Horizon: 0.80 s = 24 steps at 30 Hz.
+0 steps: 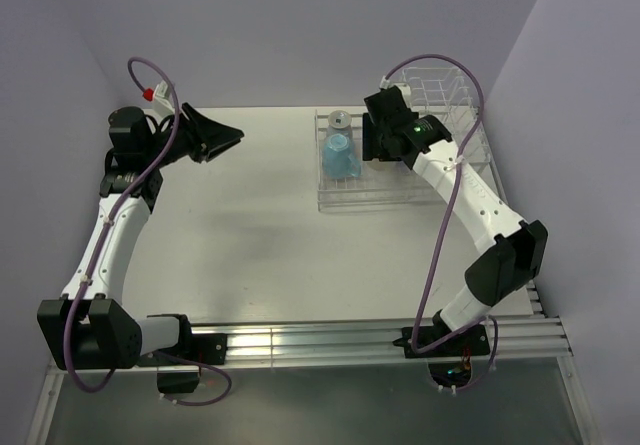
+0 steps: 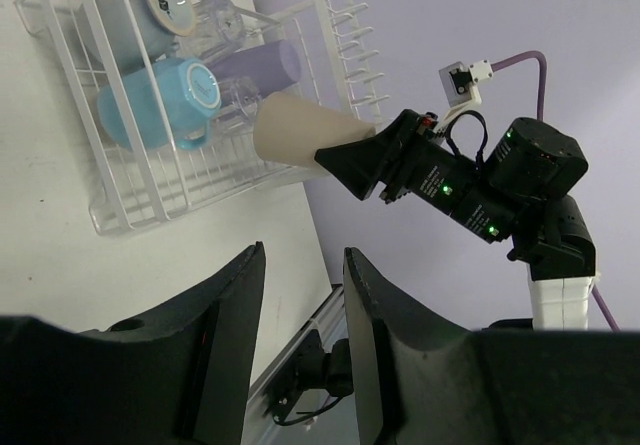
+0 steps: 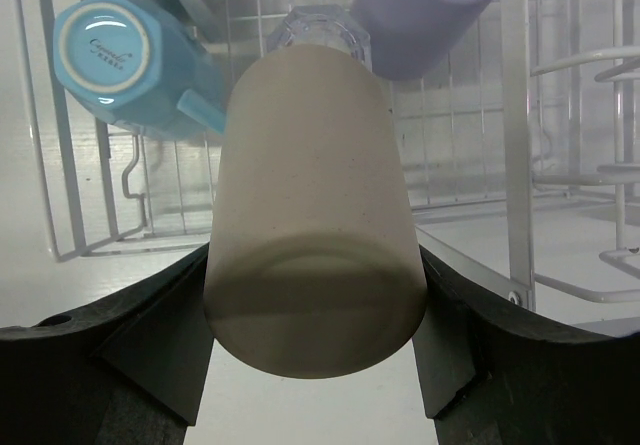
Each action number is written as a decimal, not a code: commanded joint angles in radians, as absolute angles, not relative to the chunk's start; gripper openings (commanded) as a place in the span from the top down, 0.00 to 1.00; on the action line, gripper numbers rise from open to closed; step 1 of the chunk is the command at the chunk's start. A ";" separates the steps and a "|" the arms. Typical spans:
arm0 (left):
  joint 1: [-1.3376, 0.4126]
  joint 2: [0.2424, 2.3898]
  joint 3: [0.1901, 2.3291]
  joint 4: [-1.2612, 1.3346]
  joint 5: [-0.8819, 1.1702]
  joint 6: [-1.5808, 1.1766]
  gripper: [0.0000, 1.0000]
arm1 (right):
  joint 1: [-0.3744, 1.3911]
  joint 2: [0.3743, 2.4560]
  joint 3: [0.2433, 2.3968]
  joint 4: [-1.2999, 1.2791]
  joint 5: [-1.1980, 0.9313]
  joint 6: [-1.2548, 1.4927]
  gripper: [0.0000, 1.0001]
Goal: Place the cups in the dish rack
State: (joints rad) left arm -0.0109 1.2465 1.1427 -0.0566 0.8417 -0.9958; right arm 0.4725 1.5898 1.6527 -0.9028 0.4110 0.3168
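Observation:
My right gripper is shut on the tan brown cup and holds it upside down, tilted, at the edge of the white wire dish rack. In the rack lie a light blue mug, a clear glass and the lavender tumbler. The left wrist view shows the rack with a second blue mug, two clear glasses and the tan cup in the right gripper. My left gripper is open and empty, far left of the rack.
The rack's taller divider section stands at the back right, close to the right wall. The aluminium rail with both arm bases runs along the table's near edge. The back wall is just behind the rack.

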 commanded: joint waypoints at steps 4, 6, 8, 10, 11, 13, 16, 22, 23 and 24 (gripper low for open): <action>-0.011 1.221 1.134 -0.054 0.870 -0.963 0.57 | 0.465 1.588 1.643 -0.896 0.450 0.307 0.98; -0.011 1.224 1.134 -0.057 0.870 -0.959 0.57 | 0.465 1.574 1.632 -0.897 0.446 0.308 0.98; -0.011 1.227 1.134 -0.057 0.870 -0.959 0.57 | 0.465 1.568 1.621 -0.893 0.443 0.307 0.98; -0.011 1.229 1.131 -0.057 0.871 -0.959 0.57 | 0.465 1.560 1.617 -0.900 0.440 0.310 0.98; -0.011 1.230 1.131 -0.057 0.871 -0.957 0.57 | 0.466 1.557 1.617 -0.902 0.446 0.313 0.98; -0.011 1.229 1.127 -0.058 0.873 -0.956 0.57 | 0.466 1.545 1.603 -0.900 0.456 0.318 0.98; -0.011 1.233 1.126 -0.058 0.871 -0.954 0.57 | 0.466 1.546 1.598 -0.925 0.469 0.321 0.98; -0.011 1.243 1.127 -0.061 0.876 -0.951 0.57 | 0.468 1.546 1.585 -0.931 0.460 0.311 0.98; -0.011 1.246 1.126 -0.061 0.876 -0.951 0.58 | 0.468 1.552 1.586 -0.931 0.459 0.310 0.97; -0.011 1.247 1.126 -0.061 0.879 -0.951 0.57 | 0.468 1.557 1.589 -0.943 0.453 0.311 0.98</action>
